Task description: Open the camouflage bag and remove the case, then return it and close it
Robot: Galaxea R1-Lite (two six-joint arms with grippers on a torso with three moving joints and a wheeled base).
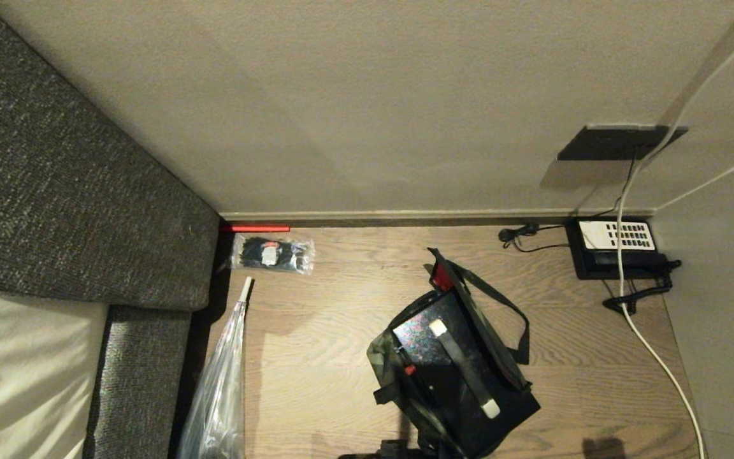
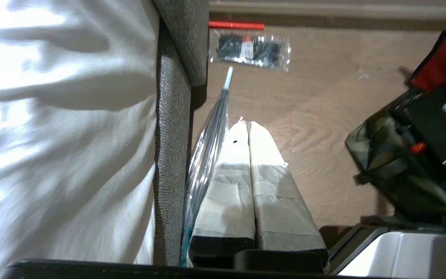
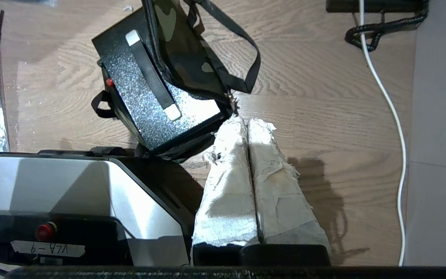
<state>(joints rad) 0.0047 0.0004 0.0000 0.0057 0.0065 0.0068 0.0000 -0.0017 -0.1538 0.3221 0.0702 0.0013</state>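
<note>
The camouflage bag (image 1: 385, 358) lies open on the wooden surface, its lid flap (image 1: 441, 278) folded back with the red lining showing. Inside it sits the case (image 1: 419, 341), black and speckled, with its long handle and red latch facing up. Neither gripper shows in the head view. In the right wrist view my right gripper (image 3: 247, 123) is shut and empty, its taped fingertips just beside the near corner of the case (image 3: 138, 102) and the bag's flap (image 3: 180, 50). My left gripper (image 2: 246, 126) is shut and empty too, well off to the left of the bag (image 2: 385, 155).
A clear plastic umbrella lies along the grey upholstered edge (image 1: 144, 357) at the left. A packet of black zip ties (image 1: 271, 253) lies by the wall. A black telephone (image 1: 618, 245) and a white cable (image 1: 654, 357) are at the right. My base (image 3: 72, 186) is close to the bag.
</note>
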